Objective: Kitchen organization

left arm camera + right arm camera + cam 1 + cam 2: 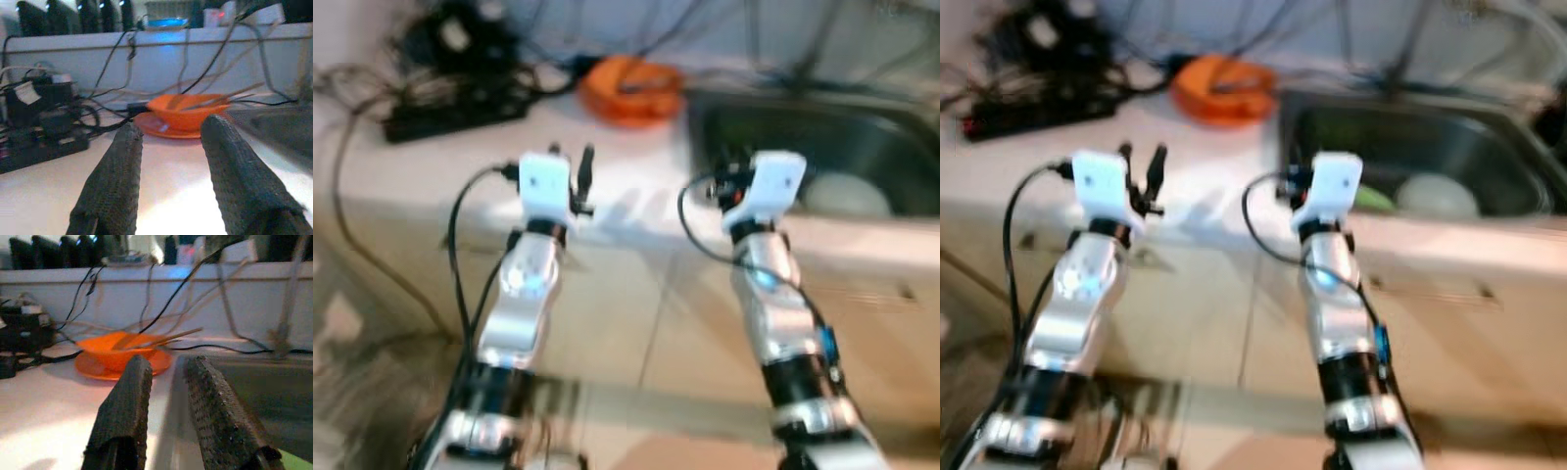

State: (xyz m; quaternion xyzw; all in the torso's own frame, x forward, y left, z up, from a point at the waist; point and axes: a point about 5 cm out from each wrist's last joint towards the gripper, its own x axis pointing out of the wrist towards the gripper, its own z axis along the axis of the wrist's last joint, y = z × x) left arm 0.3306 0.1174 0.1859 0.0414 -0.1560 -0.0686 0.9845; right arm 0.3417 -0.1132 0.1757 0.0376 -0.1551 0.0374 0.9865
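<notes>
2 silver arms (524,294), white wrist housings, black cables, textured black fingers (115,186)

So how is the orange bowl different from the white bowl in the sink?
The orange bowl sits on the counter on an orange plate, while the white bowl lies down in the sink. The orange bowl has chopsticks across it; the white bowl has none. Only the white one is round.

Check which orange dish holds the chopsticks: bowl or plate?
The orange bowl. The chopsticks lean out over its rim, and it sits on the flat orange plate, which carries just the bowl.
</notes>
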